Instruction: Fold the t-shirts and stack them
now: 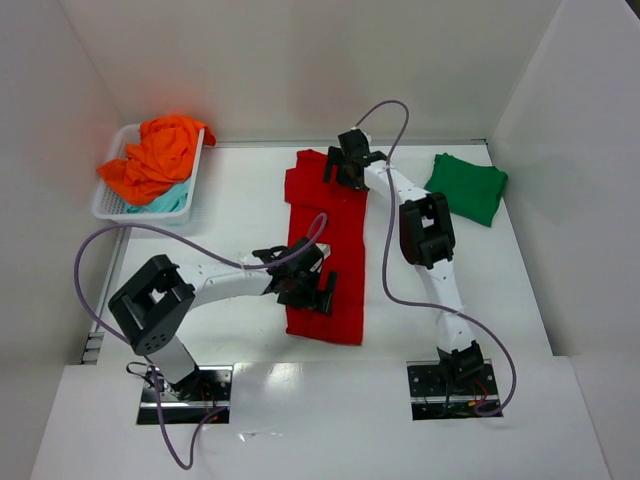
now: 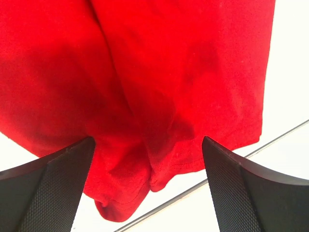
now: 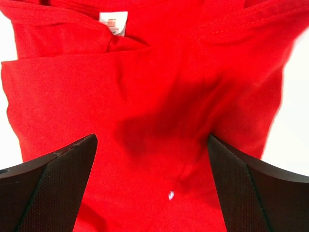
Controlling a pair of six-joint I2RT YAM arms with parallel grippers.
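Observation:
A red t-shirt lies folded into a long strip down the middle of the table. My left gripper hovers open over its near end; the left wrist view shows the red hem between wide-spread fingers. My right gripper is open over the far, collar end, where the white neck label shows above the spread fingers. A green t-shirt lies folded at the far right. An orange t-shirt and a pale teal one are bunched in the basket.
The white lattice basket stands at the far left corner. White walls enclose the table on three sides. Purple cables loop from both arms over the table. The arm bases are bolted at the near edge.

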